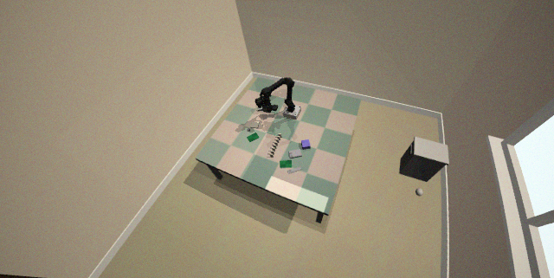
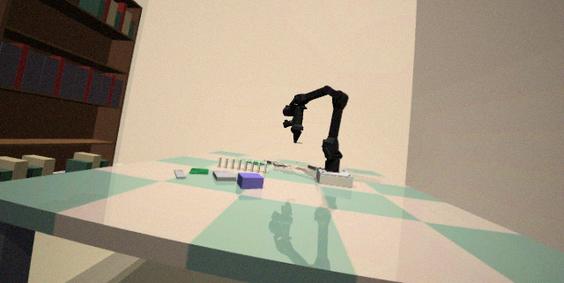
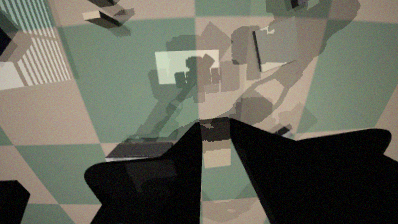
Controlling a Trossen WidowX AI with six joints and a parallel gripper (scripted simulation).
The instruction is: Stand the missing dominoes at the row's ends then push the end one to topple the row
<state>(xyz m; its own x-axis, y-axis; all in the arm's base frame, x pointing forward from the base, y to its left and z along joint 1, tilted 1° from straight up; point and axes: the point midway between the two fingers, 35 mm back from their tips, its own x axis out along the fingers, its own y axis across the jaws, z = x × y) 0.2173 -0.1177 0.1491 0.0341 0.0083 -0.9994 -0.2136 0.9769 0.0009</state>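
Across the tabletop (image 1: 312, 135) (image 2: 132, 204) (image 3: 350, 100), exterior view, left to right: a small light-grey piece (image 1: 294, 170) (image 2: 180, 174); a green rectangle (image 1: 286, 164) (image 2: 199, 171), lying flat; a grey slab (image 1: 295, 153) (image 2: 225, 175), with the row of dominoes (image 1: 274, 145) (image 2: 240, 165) (image 3: 92, 15) standing upright behind it; a purple block (image 1: 305, 144) (image 2: 250, 181); and the pincer (image 1: 267, 109) (image 2: 296, 139) (image 3: 213, 125), raised above the surface, holding nothing.

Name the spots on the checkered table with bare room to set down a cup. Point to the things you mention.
In the top view, bare patches show between the purple block (image 1: 305, 144) (image 2: 250, 181) and the arm's white base (image 1: 293, 112) (image 2: 335, 178), and between the domino row (image 1: 274, 145) (image 2: 242, 165) and the table's near-left corner. It is crowded beside the row, around the gray box (image 1: 295, 153) (image 2: 225, 175).
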